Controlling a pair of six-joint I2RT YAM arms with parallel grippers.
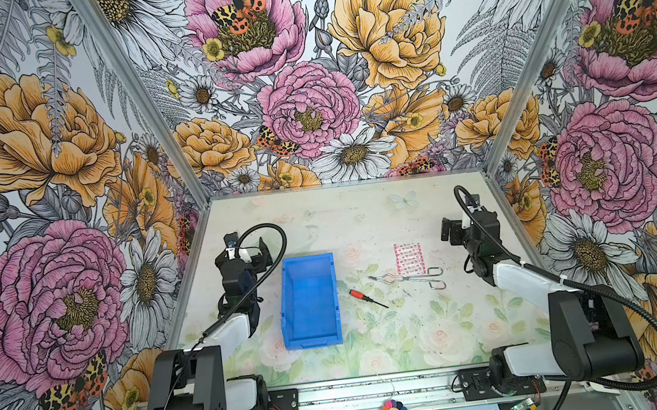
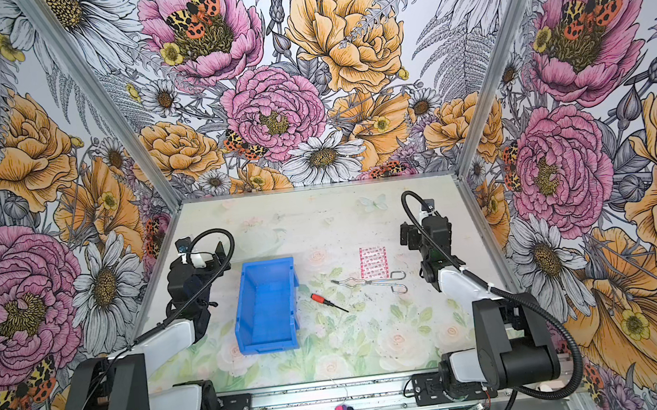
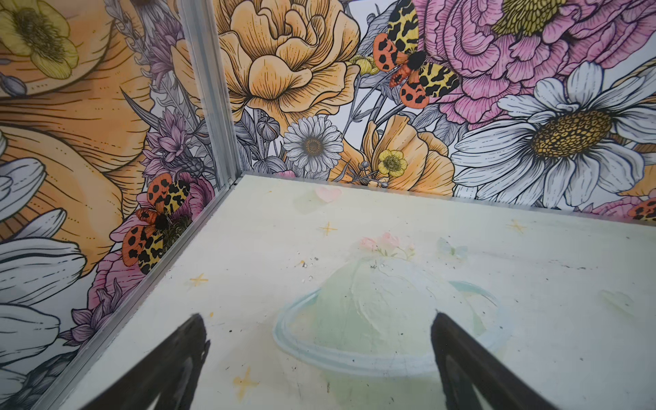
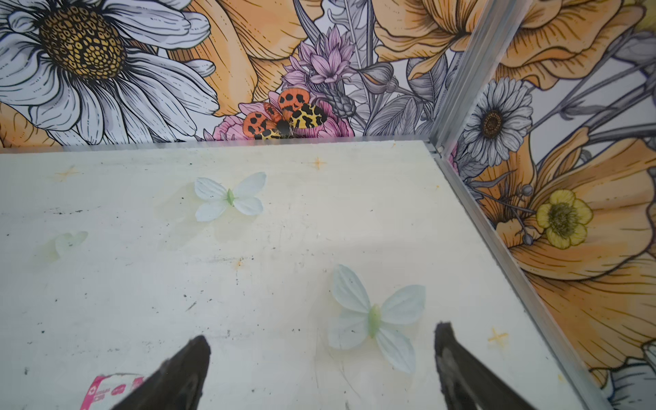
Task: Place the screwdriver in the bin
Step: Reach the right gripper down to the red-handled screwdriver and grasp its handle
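I can read no words, numbers or brand anywhere here. The flat pink-and-white printed packet [image 1: 408, 256] [image 4: 106, 388] carries rows of tiny red marks, too small and blurred for me to read.

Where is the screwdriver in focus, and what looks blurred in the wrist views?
Both top views: screwdriver sharp, evenly lit, hardly any shadow. Left wrist view: left gripper near the lens, soft. Right wrist view: right gripper equally soft.

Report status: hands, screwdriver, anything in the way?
Left hand open, right hand open, both empty. Screwdriver on table, right of bin, untouched. Tongs farther right, not blocking.
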